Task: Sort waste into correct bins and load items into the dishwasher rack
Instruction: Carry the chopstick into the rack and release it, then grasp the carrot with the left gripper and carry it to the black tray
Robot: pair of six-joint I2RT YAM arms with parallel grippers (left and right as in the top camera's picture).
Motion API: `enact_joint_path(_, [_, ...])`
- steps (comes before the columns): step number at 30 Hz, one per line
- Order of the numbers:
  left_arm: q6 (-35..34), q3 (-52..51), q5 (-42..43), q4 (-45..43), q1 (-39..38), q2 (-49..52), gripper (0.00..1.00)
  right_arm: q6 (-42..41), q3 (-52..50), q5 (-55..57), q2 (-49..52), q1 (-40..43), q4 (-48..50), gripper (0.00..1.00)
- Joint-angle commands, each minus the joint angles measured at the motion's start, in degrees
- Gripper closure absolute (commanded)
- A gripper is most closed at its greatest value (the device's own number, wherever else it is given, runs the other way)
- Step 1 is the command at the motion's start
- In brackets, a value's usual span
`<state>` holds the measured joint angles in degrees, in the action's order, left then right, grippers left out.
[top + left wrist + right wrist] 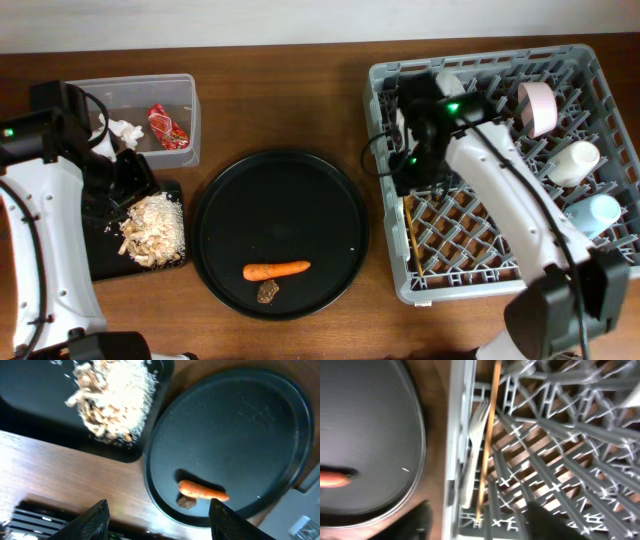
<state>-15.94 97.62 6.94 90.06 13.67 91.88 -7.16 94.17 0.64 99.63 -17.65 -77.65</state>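
- The left pincer (pixel 159 507) is spread and holds nothing, near the food scraps (pixel 153 230) on the shallow black tray (pixel 100 258).
- The right pincer (pixel 478 519) is spread and empty, over the rack (pixel 480 292).
- The chopstick (pixel 487 435) and the fork (pixel 475 445) lie side by side inside the rack, along its left wall.
- The carrot (pixel 276 269) lies on the round black tray (pixel 300 190).

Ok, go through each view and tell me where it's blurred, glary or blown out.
Overhead: sharp except for the motion-blurred right arm, and evenly lit. Left wrist: the food scraps are blown out to near white, and glare washes the table at the left edge. Right wrist: soft throughout, the rack lattice smeared, though the fork and chopstick are readable.
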Motion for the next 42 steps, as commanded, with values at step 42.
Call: enact_joint_path(42, [-63.7, -49.9, -14.9, -48.2, -42.6, -0.8, 0.34, -0.2, 4.0, -7.7, -9.0, 19.9, -5.7, 0.01])
